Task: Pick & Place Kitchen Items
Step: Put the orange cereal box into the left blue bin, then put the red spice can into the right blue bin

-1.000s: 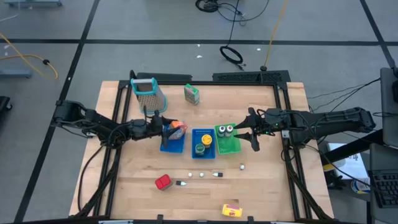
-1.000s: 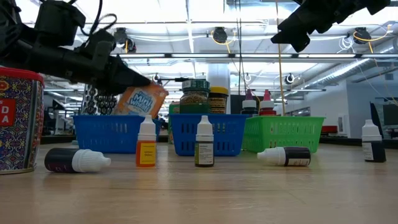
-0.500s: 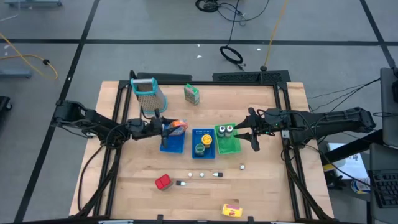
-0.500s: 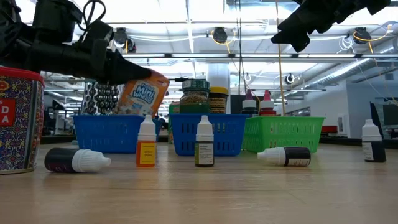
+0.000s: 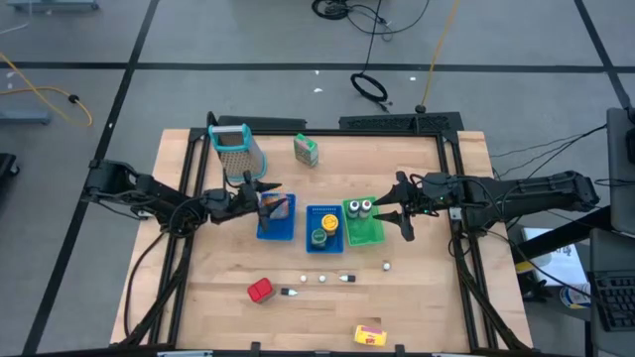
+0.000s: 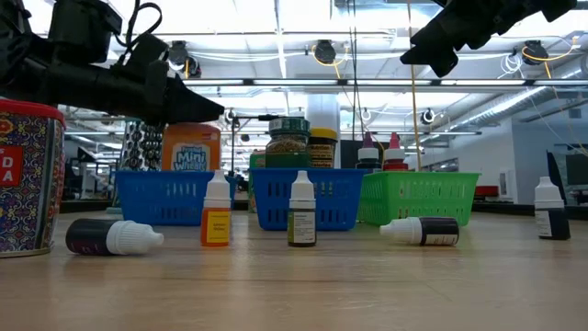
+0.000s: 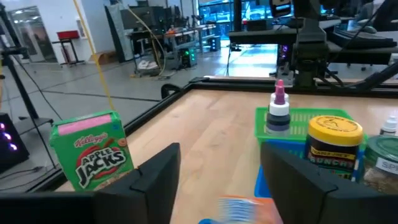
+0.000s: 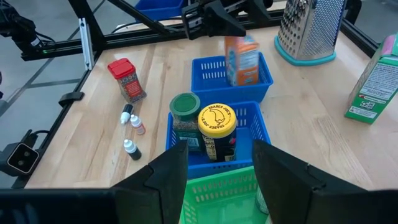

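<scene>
My left gripper (image 5: 266, 193) (image 7: 221, 158) is open, just above the left blue basket (image 5: 273, 236). The orange packet (image 5: 282, 207) (image 6: 190, 149) stands upright inside that basket, clear of the fingers. It shows blurred in the left wrist view (image 7: 244, 209) and the right wrist view (image 8: 241, 59). My right gripper (image 5: 400, 206) (image 8: 217, 155) is open and hovers over the green basket (image 5: 369, 236). Two jars (image 8: 217, 123) sit in the middle blue basket (image 5: 324, 248). The green carton (image 5: 306, 150) stands near the table's far edge.
The metal grater (image 5: 238, 149) stands beside my left gripper, on its far side. A red can (image 5: 260, 290), several tiny bottles (image 5: 322, 278) and a yellow box (image 5: 369, 335) lie on the near half of the table. Bare wood shows at the left and right sides.
My left gripper has opened and let go of the orange packet. The packet, held tilted above the left blue basket a second ago, has dropped into it and stands upright. My right arm has kept still.
</scene>
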